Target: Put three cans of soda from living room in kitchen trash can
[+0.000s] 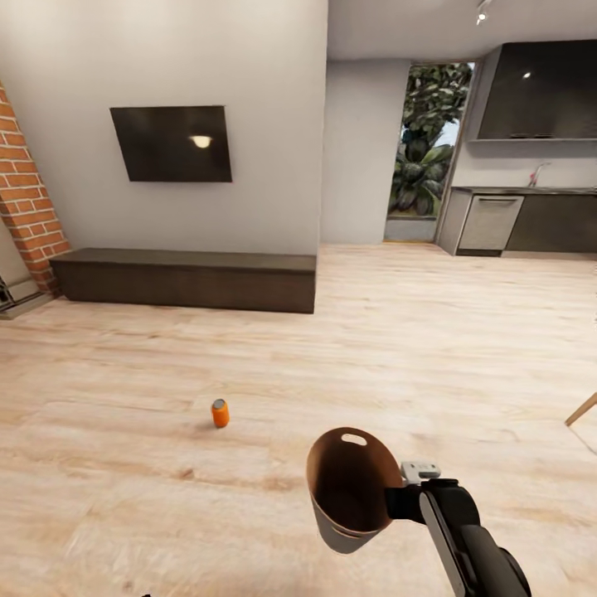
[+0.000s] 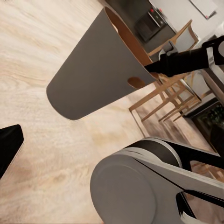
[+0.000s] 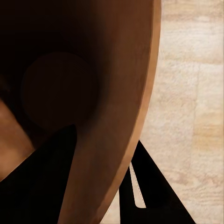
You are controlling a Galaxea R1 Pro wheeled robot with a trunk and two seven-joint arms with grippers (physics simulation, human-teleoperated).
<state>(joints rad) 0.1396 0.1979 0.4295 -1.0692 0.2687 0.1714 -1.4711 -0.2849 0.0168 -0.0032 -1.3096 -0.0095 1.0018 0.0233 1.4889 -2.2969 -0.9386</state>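
Right gripper clamps trash can; orange can unlabelled.

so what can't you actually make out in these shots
- Left end effector: the left wrist view catches one dark fingertip at the frame edge, so open or shut is unreadable.
- Small orange soda can on the pale wood floor: too small in the head view to read any label.
- Pale grey bucket-like bin with brown inside, gripped at its rim by the right end effector: the bottom is in deep shadow in the right wrist view, so contents are unclear.
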